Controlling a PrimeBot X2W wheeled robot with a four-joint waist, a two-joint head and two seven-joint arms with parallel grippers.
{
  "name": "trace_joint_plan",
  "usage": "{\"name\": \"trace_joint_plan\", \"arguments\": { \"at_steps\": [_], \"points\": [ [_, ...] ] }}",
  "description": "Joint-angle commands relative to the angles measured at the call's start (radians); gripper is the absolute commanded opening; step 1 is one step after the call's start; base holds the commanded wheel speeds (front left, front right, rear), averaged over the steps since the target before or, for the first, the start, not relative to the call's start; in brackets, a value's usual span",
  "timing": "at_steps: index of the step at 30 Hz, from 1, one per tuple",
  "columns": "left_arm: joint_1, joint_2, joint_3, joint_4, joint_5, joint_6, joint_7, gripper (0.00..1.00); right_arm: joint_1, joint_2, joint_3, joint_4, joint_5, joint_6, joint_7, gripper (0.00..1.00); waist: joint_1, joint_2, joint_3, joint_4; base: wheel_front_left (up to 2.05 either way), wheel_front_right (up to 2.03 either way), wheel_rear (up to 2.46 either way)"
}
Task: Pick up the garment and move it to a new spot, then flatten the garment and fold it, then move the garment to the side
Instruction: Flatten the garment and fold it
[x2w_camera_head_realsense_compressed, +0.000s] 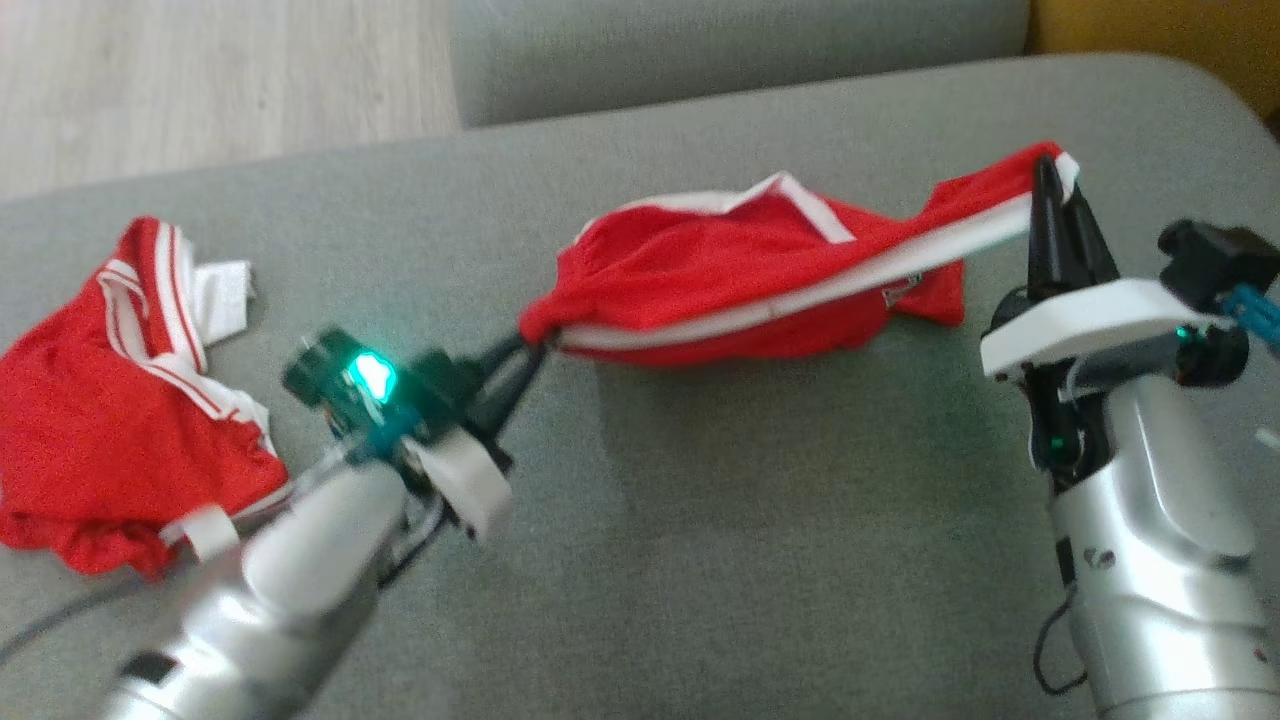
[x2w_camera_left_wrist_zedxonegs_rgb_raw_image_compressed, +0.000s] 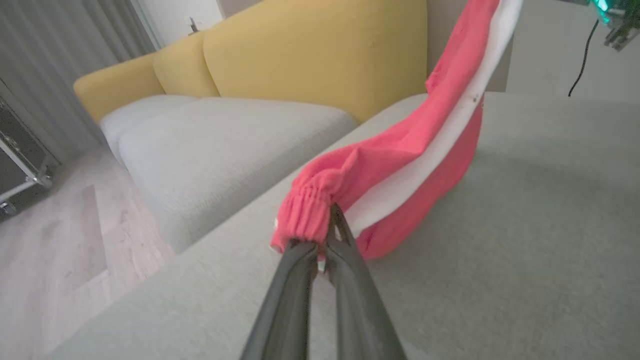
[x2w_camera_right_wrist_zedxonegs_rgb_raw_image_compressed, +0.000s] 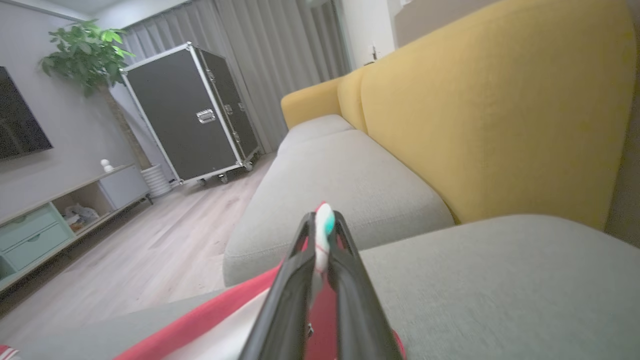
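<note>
Both grippers are holding on here, and the red sports garment with the white side stripe (x2w_camera_head_realsense_compressed: 720, 270) is hanging stretched between them over the grey fabric cushion (x2w_camera_head_realsense_compressed: 750, 520). The left gripper (x2w_camera_head_realsense_compressed: 530, 345) is squeezing its two dark fingers tight on a gathered, elasticated red corner, the bunched cloth bulging just past the fingertips. The right gripper (x2w_camera_head_realsense_compressed: 1048, 170) is pointing its fingers upward and pinching the opposite end, with a white-trimmed edge poking out above the tips. From those right fingers the white stripe is running down and across toward the left fingers, and the slack middle is sagging between the two pairs. Whether its lowest fold is touching the cushion, I cannot tell. Well out beyond the left fingers, on their far side from the held cloth, a second crumpled red garment with white stripes (x2w_camera_head_realsense_compressed: 100, 420) is lying on the cushion. Ahead of the right fingertips, a mustard-yellow sofa backrest (x2w_camera_right_wrist_zedxonegs_rgb_raw_image_compressed: 500, 110) is rising.
</note>
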Motion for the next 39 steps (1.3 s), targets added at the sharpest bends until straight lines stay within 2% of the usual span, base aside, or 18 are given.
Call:
{"name": "trace_joint_plan", "arguments": {
  "at_steps": [1,7,14,18,25,29,32,36,39],
  "points": [
    [-0.108,0.051,0.026,-0.045,-0.042,0.002,0.015,0.00,-0.064,-0.003,0.033,-0.055,0.008,0.007,0.014,0.00,0.0002,0.0000,-0.053,0.009,0.00,0.00,0.00],
    [-0.277,0.148,-0.006,-0.117,-0.170,0.002,0.105,0.00,-0.174,-0.003,0.036,-0.106,-0.028,0.007,0.048,0.00,0.0002,0.0000,-0.114,0.017,0.00,0.00,0.00],
    [-0.408,0.208,-0.001,-0.156,-0.233,0.002,0.138,0.00,-0.275,-0.003,0.011,-0.134,-0.085,0.007,0.040,0.00,0.0002,0.0000,-0.151,0.025,0.00,0.00,0.00],
    [-0.423,0.223,0.023,-0.175,-0.269,0.002,0.143,0.00,-0.283,-0.003,-0.007,-0.153,-0.118,0.007,0.038,0.00,0.0002,0.0000,-0.174,0.029,0.00,0.00,0.00],
    [-0.376,0.244,0.029,-0.270,-0.315,0.019,0.182,0.00,-0.215,-0.003,-0.005,-0.217,-0.141,0.007,0.100,0.00,0.0002,0.0000,-0.176,0.036,0.00,0.00,0.00],
    [-0.371,0.261,0.034,-0.314,-0.329,0.031,0.212,0.00,-0.212,-0.003,-0.011,-0.255,-0.151,0.007,0.148,0.00,0.0002,0.0000,-0.141,0.036,0.00,0.00,0.00],
    [-0.388,0.267,0.048,-0.316,-0.345,0.036,0.228,0.00,-0.248,-0.003,-0.013,-0.238,-0.140,0.007,0.189,0.00,0.0002,0.0000,-0.090,0.031,0.00,0.00,0.00],
    [-0.467,0.265,0.055,-0.281,-0.336,0.031,0.252,0.00,-0.378,-0.003,-0.003,-0.148,-0.155,0.007,0.213,0.00,0.0002,0.0000,0.036,0.018,0.00,0.00,0.00],
    [-0.552,0.247,0.069,-0.208,-0.324,0.027,0.244,0.00,-0.513,-0.003,-0.017,-0.038,-0.159,0.007,0.190,0.00,0.0002,0.0000,0.129,0.009,0.00,0.00,0.00]
  ]
}}
